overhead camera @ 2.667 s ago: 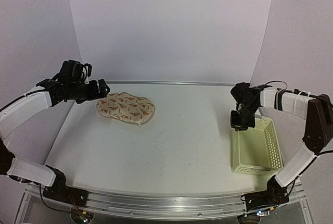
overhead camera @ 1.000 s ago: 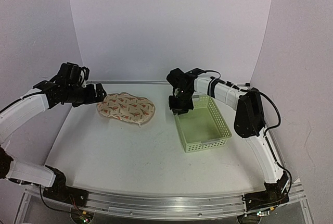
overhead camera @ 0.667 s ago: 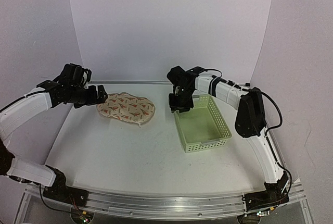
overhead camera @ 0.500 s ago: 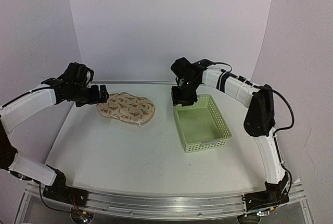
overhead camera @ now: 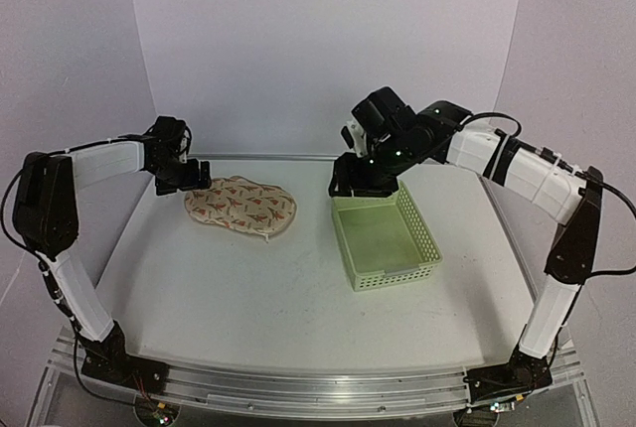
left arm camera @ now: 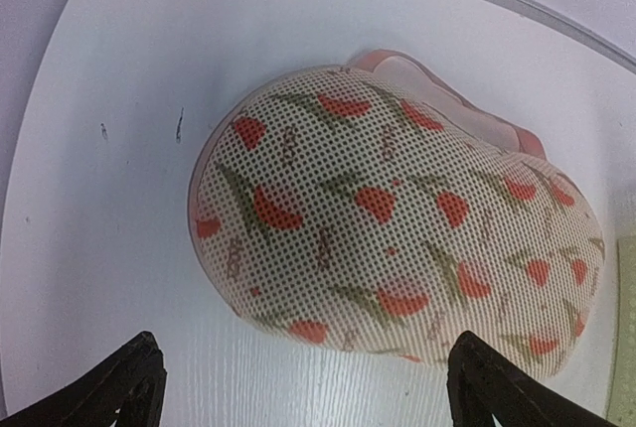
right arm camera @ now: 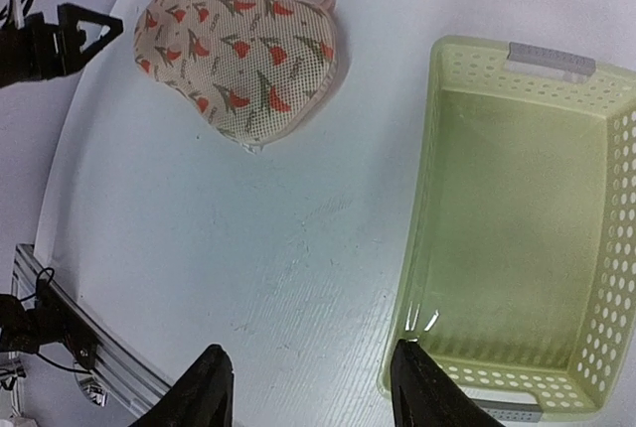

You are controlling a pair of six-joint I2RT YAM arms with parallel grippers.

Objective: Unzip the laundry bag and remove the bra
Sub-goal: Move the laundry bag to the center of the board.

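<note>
The laundry bag [overhead camera: 240, 206] lies dome-up on the white table [overhead camera: 298, 318], in the far left part of it, and its printed mesh shell looks closed all round the rim as far as the views show. In the left wrist view the laundry bag [left arm camera: 397, 248] fills the middle of the picture, its cream mesh dotted with red-and-green motifs, and a strip of pink fabric [left arm camera: 417, 74] peeks out along its far edge; whether that is trim or something inside cannot be told. The left gripper [overhead camera: 194, 174] hovers at the bag's left end, its two black fingers spread wide and nothing between them; from its own camera the left gripper [left arm camera: 303, 387] shows only its fingertips [left arm camera: 134, 382] at the bottom corners, over the bare table [left arm camera: 99, 199] just beside the bag's rim, not touching it. The right gripper [overhead camera: 363, 181] hangs high above the far left corner of the pale green slatted plastic basket [overhead camera: 397, 276], also parted and empty. Its wrist camera looks down past the right gripper [right arm camera: 313, 387] on the basket [right arm camera: 422, 209] at the right and the laundry bag [right arm camera: 238, 50] at the upper left, a stretch of table [right arm camera: 248, 248] lying between the two. A small pale tab [right arm camera: 254, 146] juts from the bag's near rim, too small to identify
</note>
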